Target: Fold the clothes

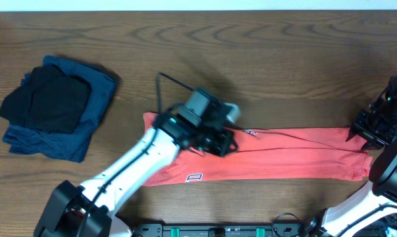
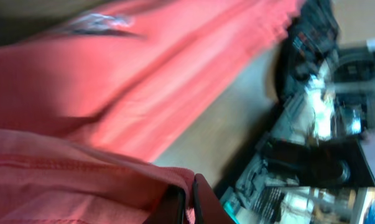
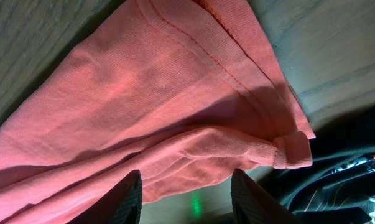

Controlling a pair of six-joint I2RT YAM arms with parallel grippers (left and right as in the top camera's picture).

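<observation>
The coral-red T-shirt [image 1: 284,155] lies as a long narrow strip across the front of the table, its small white label [image 1: 195,177] on the near edge. My left gripper [image 1: 221,141] is over the strip's left part, shut on a pinch of the red cloth [image 2: 112,93]; in the left wrist view the fabric runs between the closed fingertips of the left gripper [image 2: 190,199]. My right gripper [image 1: 369,131] hovers at the strip's right end. There the shirt's hemmed edge [image 3: 162,93] lies just past the right gripper [image 3: 187,193], whose fingers [image 3: 128,196] stand well apart with nothing gripped.
A pile of dark clothes [image 1: 53,105], black on navy blue, sits at the table's left. Bare wooden tabletop [image 1: 270,59] stretches behind the shirt. A black cable [image 1: 175,80] loops up from the left arm.
</observation>
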